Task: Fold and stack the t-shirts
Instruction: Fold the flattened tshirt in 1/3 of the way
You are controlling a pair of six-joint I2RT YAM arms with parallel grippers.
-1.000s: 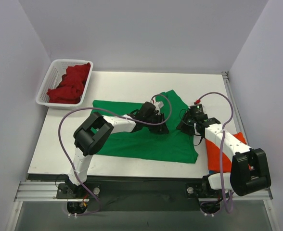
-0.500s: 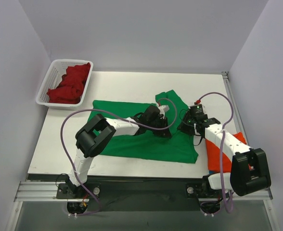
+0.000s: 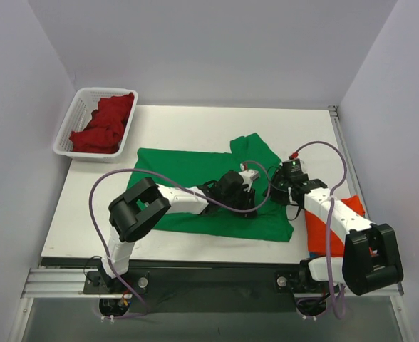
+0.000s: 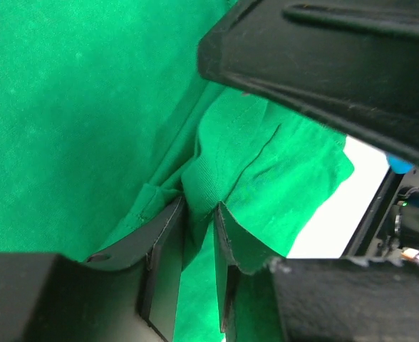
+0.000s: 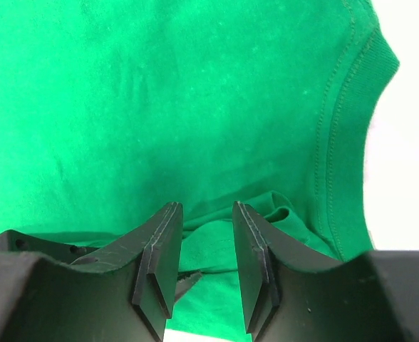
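a white slotted basket point(image 3: 70, 127) sits at the far left corner of the white table point(image 3: 188, 121).

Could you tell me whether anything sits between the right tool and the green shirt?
The left tool's fingertip does. The right tool hangs open directly over the green shirt, a raised fold between its fingers. The left tool already pinches that cloth.

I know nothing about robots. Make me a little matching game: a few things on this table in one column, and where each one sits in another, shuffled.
Things:
1. green t-shirt
2. dark red t-shirt
3. orange t-shirt
4. left gripper

Places:
A. under the right arm, at the table's right edge
B. pinching a fold of green cloth
C. spread across the middle of the table
D. inside the white basket

Pairs: 1-C, 2-D, 3-A, 4-B
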